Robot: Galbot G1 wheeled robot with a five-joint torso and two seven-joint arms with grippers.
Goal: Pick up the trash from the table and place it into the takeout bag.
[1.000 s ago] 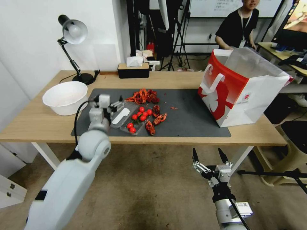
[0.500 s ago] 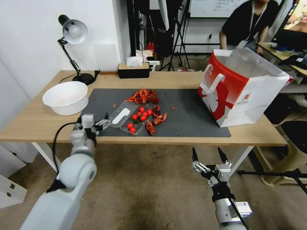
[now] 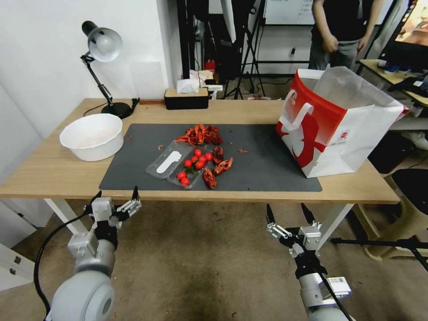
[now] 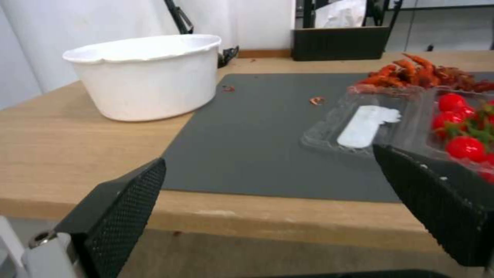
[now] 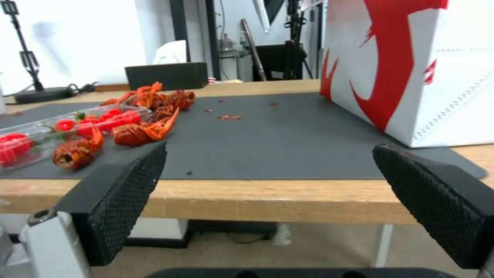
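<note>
Two pincers: left pincer lower left, right pincer lower right, both wide, empty, below table edge.
Trash: red crayfish shells and clear plastic tray of cherry tomatoes, frame centre.
Red-and-white paper takeout bag: upper right, mouth open.
Advice: lift tray level, avoid spilling.

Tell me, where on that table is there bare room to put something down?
The grey mat is bare between the crayfish shells and the takeout bag. Bare wood lies behind the mat, right of the tissue box. It is crowded around the clear tray of tomatoes.
</note>
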